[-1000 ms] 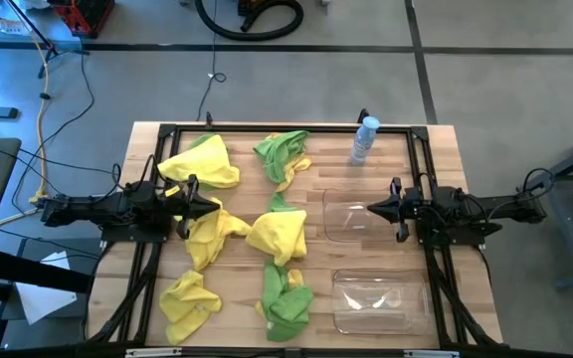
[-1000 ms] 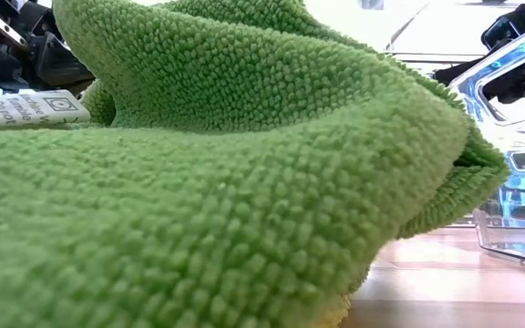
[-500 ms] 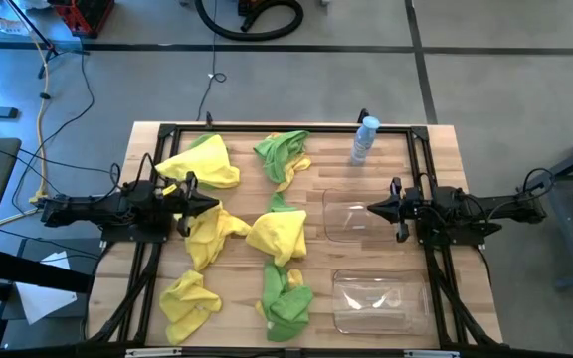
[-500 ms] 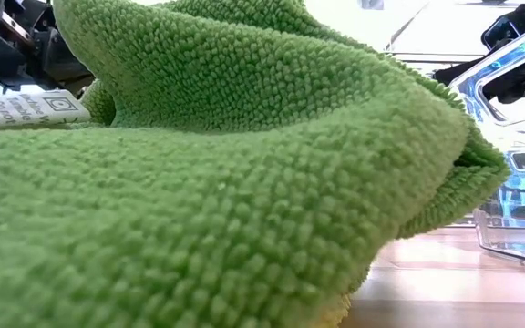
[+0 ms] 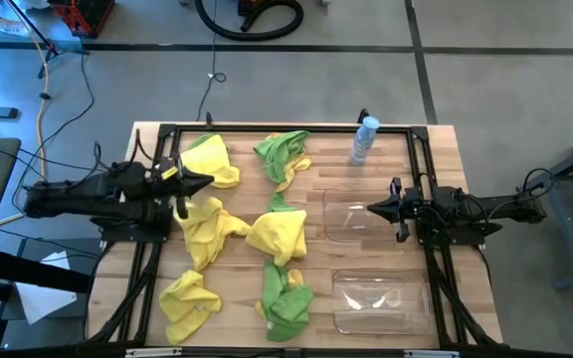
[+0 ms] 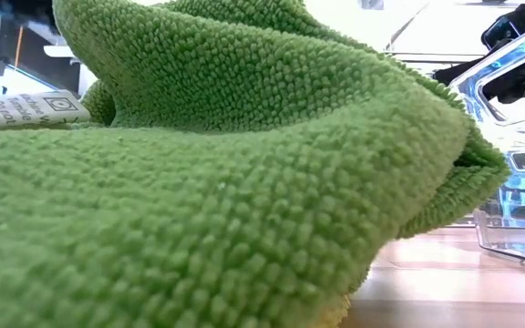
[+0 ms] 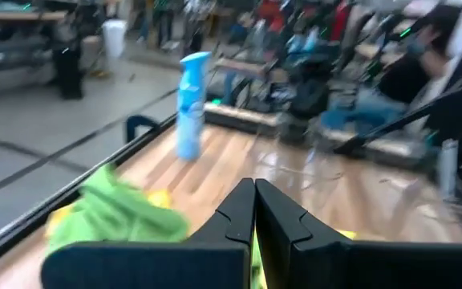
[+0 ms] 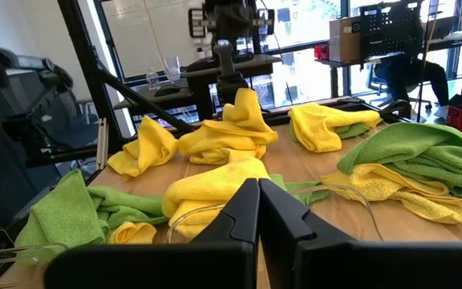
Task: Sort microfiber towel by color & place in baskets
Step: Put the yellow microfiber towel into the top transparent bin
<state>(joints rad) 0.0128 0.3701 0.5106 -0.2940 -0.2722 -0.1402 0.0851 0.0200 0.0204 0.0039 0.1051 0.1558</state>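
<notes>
From the table's centre in the high view, a green and yellow towel heap (image 5: 286,296) is seen at six o'clock, nearest, with a yellow towel (image 5: 189,301) at seven; both clear baskets (image 5: 371,301) lie empty at four and three. The right gripper (image 5: 374,210), fingers pressed together, waits at three. The left gripper (image 5: 204,180), fingers pressed together on nothing, is held at nine beside the yellow towel pile (image 5: 205,161) at ten. Overlapped colours could be snagged together, so a mixed pair might be binned.

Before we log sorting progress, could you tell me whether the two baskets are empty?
Both baskets are empty: bare clear plastic, no cloth inside.
</notes>
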